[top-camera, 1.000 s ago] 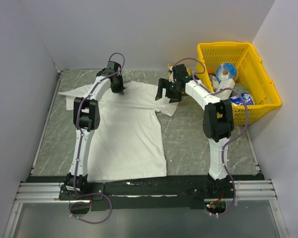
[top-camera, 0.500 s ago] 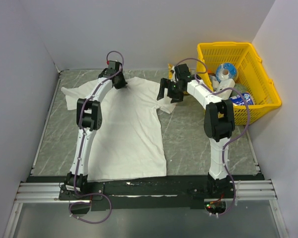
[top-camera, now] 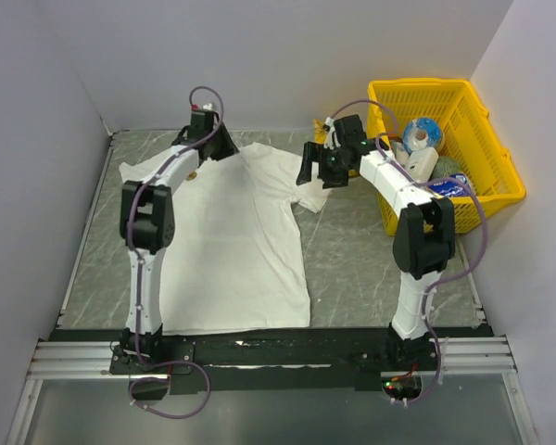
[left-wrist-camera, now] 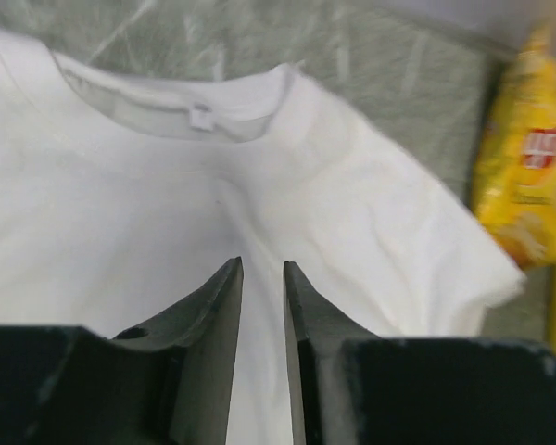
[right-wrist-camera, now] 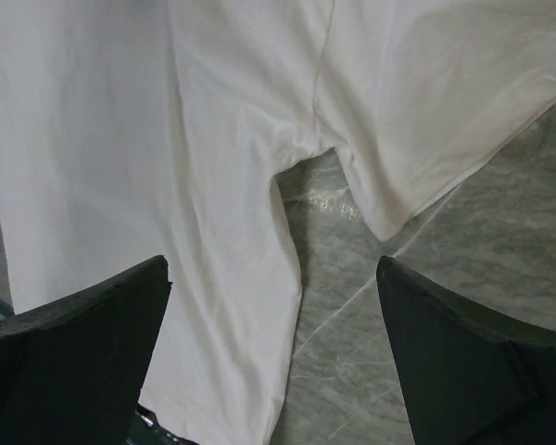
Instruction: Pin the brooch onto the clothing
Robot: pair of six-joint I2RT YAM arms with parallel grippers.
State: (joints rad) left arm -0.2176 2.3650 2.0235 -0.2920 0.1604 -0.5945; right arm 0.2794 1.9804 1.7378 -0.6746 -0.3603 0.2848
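The T-shirt point(top-camera: 241, 232) is white woven cloth – matt, soft, lightly creased, with a ribbed neckband. Under it the table point(top-camera: 371, 250) looks like grey-green marbled stone, smooth with a faint sheen. At 2 o'clock from above stands a basket point(top-camera: 417, 86) of glossy yellow plastic lattice. At 3 o'clock in the left wrist view, the crisp bag point(left-wrist-camera: 524, 176) is shiny yellow film. The left gripper point(left-wrist-camera: 262, 269) and right gripper point(right-wrist-camera: 273, 264) have matt black plastic fingers – slightly grainy. At 6 o'clock, the rail point(top-camera: 74, 357) is pale brushed metal.
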